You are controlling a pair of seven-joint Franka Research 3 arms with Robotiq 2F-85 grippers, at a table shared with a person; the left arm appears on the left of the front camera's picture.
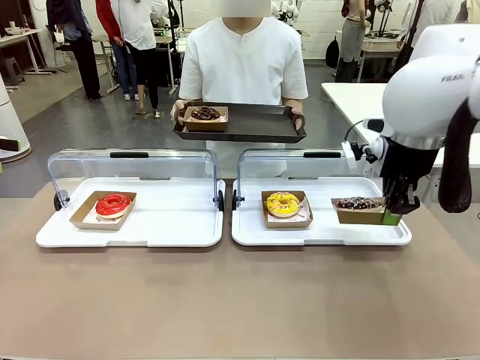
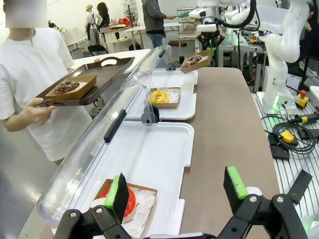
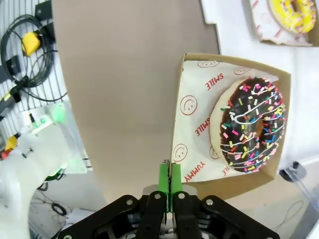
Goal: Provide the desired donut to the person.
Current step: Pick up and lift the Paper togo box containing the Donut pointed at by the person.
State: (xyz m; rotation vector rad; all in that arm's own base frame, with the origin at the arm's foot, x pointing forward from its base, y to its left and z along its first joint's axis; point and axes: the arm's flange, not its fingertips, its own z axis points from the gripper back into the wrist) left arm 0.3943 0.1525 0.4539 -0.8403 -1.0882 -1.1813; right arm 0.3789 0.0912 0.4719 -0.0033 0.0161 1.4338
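Note:
A chocolate donut with coloured sprinkles [image 3: 251, 124] lies in a cardboard box [image 1: 358, 211]. My right gripper [image 3: 167, 172] is shut on the box's rim and holds it just above the right end of the right white tray [image 1: 322, 232]. The same box [image 2: 194, 60] hangs slightly tilted in the left wrist view. The person [image 1: 244, 64] stands across the table, holding a dark tray [image 1: 255, 124] with another boxed chocolate donut [image 1: 205, 114] on it. My left gripper [image 2: 177, 186] is open and holds nothing, off past the left white tray's left end.
A yellow donut [image 1: 283, 203] sits boxed on the right tray. A red donut [image 1: 113, 204] sits on the left white tray [image 1: 165, 225]. Both clear lids [image 1: 131, 161] stand open at the back. Cables and a yellow box [image 2: 286, 135] lie beside the table.

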